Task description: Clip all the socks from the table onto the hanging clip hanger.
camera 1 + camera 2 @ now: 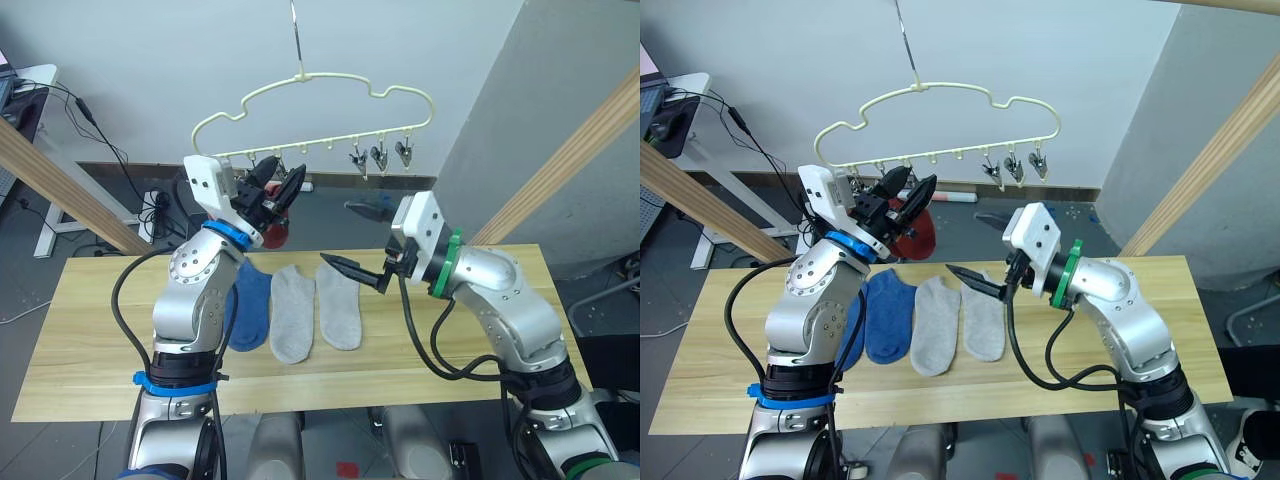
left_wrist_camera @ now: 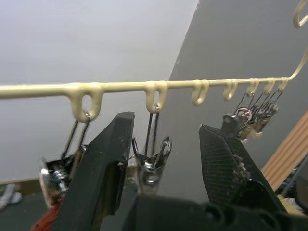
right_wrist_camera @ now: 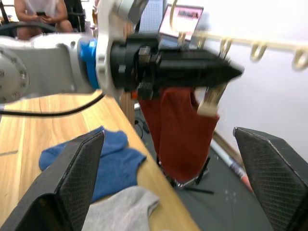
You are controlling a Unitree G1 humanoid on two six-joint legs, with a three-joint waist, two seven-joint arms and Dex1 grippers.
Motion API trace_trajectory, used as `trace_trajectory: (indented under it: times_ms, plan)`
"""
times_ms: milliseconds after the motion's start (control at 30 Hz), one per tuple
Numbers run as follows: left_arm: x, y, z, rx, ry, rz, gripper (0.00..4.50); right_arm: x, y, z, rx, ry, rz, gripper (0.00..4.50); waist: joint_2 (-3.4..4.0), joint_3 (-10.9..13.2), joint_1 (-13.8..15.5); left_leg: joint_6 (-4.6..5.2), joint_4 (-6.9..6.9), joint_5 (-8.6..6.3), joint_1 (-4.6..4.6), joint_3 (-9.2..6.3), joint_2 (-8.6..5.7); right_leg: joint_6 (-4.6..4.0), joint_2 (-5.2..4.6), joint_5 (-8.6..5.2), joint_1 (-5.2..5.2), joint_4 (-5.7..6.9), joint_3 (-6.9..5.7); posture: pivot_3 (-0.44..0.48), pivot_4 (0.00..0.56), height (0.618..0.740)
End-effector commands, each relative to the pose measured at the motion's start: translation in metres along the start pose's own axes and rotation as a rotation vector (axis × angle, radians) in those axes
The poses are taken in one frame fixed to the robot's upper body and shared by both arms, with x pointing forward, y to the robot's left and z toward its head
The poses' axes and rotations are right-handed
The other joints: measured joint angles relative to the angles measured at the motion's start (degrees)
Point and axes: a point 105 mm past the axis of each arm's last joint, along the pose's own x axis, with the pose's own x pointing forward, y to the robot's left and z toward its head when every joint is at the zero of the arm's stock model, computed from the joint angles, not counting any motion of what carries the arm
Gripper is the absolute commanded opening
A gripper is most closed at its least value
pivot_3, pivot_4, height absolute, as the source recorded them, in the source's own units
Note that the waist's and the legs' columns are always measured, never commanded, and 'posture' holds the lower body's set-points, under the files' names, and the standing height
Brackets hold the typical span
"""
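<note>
Your bench [image 1: 90,330] carried four socks laid flat in a row near its middle: two blue socks [image 1: 885,315], partly tucked behind your left arm, and two light grey socks [image 1: 293,312] just beside them, toes pointing toward the near edge. My reading is that they were lined up this way so each could be taken singly by the cuff.

Your right end effector [image 1: 352,270] hung above the grey pair, fingers spread wide and holding nothing, touching no sock. It pointed across toward the left arm, so it looked parked and ready for the next sock or for steadying a clip, though I cannot say which.

Further back and higher, your left end effector [image 1: 908,190] was raised to the clip hanger [image 1: 320,85], which hung by its long hook above the far edge of the bench. Its fingers [image 2: 103,166] stood apart on either side of one grey clip [image 2: 151,161], with no clear contact on the metal. In the right wrist view the rust red sock [image 3: 180,132] hung just below that end effector, at a neighbouring clip as far as I could tell. Whether one or two red socks hung there I could not tell.

Three more clips [image 1: 380,155] were bunched at the hanger's right end, empty. Judged state: red hung, four socks left.
</note>
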Motion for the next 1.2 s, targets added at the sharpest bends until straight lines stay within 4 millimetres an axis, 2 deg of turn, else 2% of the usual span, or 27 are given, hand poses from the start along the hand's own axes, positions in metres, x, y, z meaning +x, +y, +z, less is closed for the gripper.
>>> trace_trajectory:
  times_ms: [33, 200, 1200]
  plan:
    - [0.0006, 0.0012, 0.0038, 0.057, -0.020, 0.021, 2.43, -0.0040, -0.0012, 0.0124, -0.007, -0.041, 0.022, 4.50, 0.00, 0.00, 0.01, 0.00, -0.01, 0.00, 0.00, 0.00, 0.00, 0.00, 0.00, 0.00, 0.00, 0.00, 0.00, -0.072, 0.308, 0.735]
    - [0.0027, 0.0021, 0.0001, 0.111, 0.001, 0.037, 2.43, -0.0049, -0.0022, 0.0141, 0.013, -0.043, 0.039, 4.50, 0.00, 0.00, -0.01, 0.00, -0.02, 0.00, -0.01, 0.00, 0.00, -0.02, 0.00, 0.01, -0.01, 0.00, 0.00, -0.070, 0.306, 0.735]
    - [0.0097, 0.0013, -0.0028, 0.096, 0.014, 0.076, 2.43, -0.0087, -0.0097, 0.0220, 0.023, -0.054, 0.084, 4.50, 0.00, 0.00, 0.00, 0.00, -0.02, 0.00, -0.01, 0.00, 0.00, -0.03, -0.01, 0.02, -0.01, 0.00, -0.02, -0.076, 0.292, 0.735]
